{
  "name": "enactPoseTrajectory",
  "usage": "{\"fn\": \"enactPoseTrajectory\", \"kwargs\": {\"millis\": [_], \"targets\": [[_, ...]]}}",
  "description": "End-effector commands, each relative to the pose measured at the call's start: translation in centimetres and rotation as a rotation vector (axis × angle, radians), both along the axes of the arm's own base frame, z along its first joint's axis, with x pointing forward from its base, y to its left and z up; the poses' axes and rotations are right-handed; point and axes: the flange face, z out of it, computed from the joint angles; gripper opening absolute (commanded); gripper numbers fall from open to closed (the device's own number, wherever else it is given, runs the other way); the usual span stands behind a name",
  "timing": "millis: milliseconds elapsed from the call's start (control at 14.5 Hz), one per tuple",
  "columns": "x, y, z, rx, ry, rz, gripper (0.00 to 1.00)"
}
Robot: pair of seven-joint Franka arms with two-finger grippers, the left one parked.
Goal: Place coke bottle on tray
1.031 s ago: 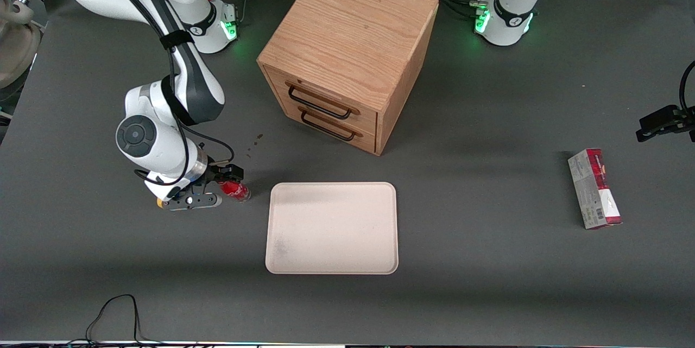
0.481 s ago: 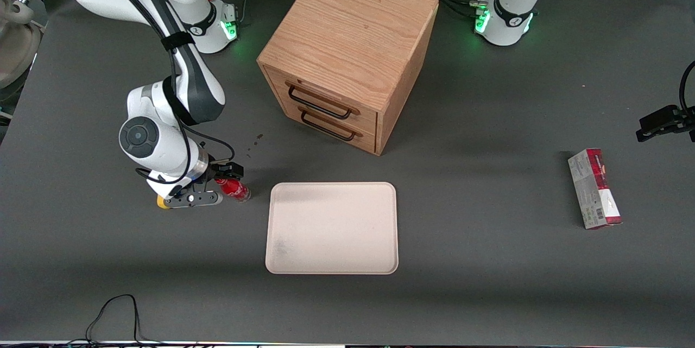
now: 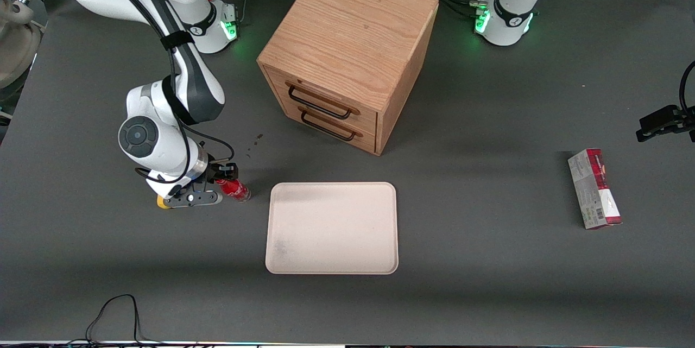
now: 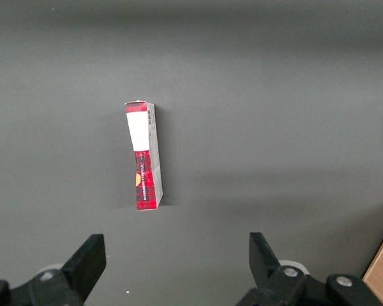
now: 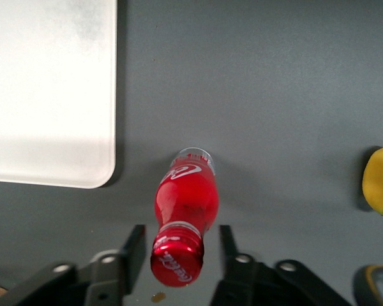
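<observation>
- Front view: the claw (image 3: 225,178) is low over the coke bottle (image 3: 233,189), which stands on the counter (image 3: 488,283) just beside the tray (image 3: 332,227).
- Right wrist view: the claw (image 5: 180,252) is about half open and closing, one finger on each side of the red cap, not squeezing it. A yellow lump (image 5: 381,180) lies near.

coke bottle (image 5: 186,205), white script logo, illegible

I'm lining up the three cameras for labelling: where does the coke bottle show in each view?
Front view: coke bottle stands on the table beside the tray, toward the working arm's end, at the end effector.
Right wrist view: coke bottle between the open fingers.
Left wrist view: not in it.
Shared landmark: the tray.
</observation>
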Motion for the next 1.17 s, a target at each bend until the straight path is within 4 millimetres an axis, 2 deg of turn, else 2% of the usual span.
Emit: {"fn": "enactPoseTrajectory", "kwargs": {"millis": [0,69,206,412,619,756,1100], "targets": [[0.0,0.2,0.5,0.009,-0.002,-0.023,0.07],[0.0,0.2,0.6,0.01,-0.004,-0.023,0.0],[0.3,0.3,1.2,0.012,-0.009,-0.024,0.0],[1.2,0.3,4.7,0.012,-0.003,-0.027,0.0],[2.4,0.2,10.3,0.002,0.024,-0.025,0.0],[3.1,-0.9,15.6,-0.007,0.034,-0.037,0.0],[1.8,-0.9,25.3,-0.009,0.062,-0.029,0.0]]}}
